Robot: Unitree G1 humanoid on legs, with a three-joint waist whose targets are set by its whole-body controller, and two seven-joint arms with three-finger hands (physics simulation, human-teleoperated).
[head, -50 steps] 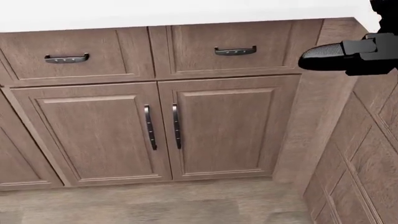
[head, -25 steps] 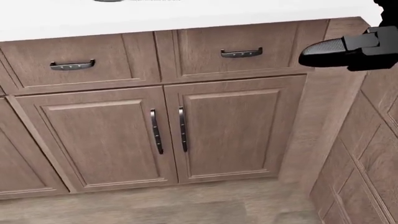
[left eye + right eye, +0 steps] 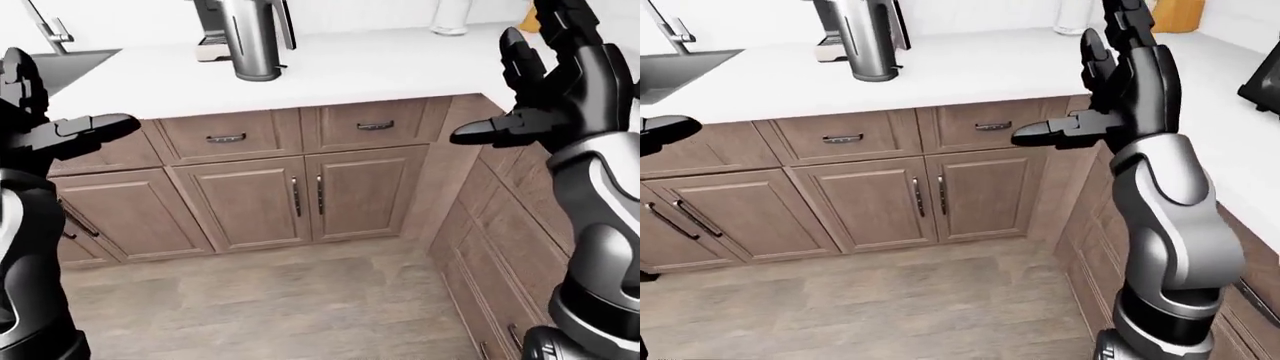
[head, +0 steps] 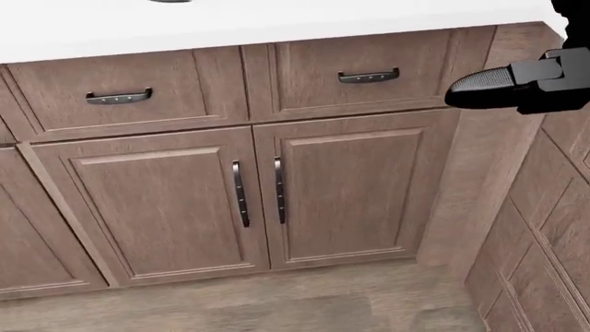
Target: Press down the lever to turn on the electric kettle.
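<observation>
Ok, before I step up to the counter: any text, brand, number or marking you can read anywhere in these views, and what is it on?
None: no readable text, label, brand or number shows in any view.
Electric kettle: plain metal body, no marking visible; its top is cut off by the frame.
Drawers and cabinet doors: bare wood and dark handles only.
Jar and the wooden item at the counter's far edge: no label seen.

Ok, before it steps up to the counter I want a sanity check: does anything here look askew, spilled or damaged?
Nothing stands out. The kettle stands upright on the white counter, no spill shows, and the cabinet doors and drawers sit shut and square.
</observation>
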